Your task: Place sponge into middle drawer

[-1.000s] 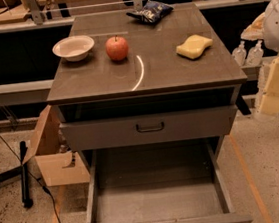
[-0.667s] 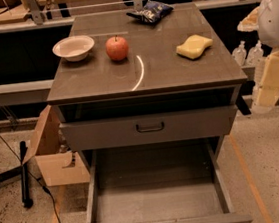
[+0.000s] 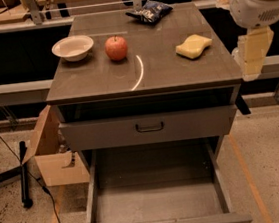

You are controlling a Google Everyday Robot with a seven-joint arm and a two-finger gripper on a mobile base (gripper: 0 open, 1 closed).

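The pale yellow sponge [image 3: 194,46] lies on the right side of the grey cabinet top [image 3: 145,77], near its right edge. The middle drawer [image 3: 156,194] is pulled out at the bottom of the view, its flat grey floor bare. My gripper [image 3: 252,55] hangs pointing down just off the cabinet's right edge, to the right of the sponge and a little nearer to the camera. It is apart from the sponge and holds nothing that I can see.
A white bowl [image 3: 73,47], a red apple [image 3: 116,47] and a dark snack bag [image 3: 149,11] sit on the cabinet top. A closed drawer front with a dark handle [image 3: 149,127] is above the open drawer. A cardboard box [image 3: 53,153] and cables lie on the floor at left.
My gripper and arm have moved away from the camera and to the left, closer to the cabinet's right edge and the sponge. The sponge and other objects have not moved.
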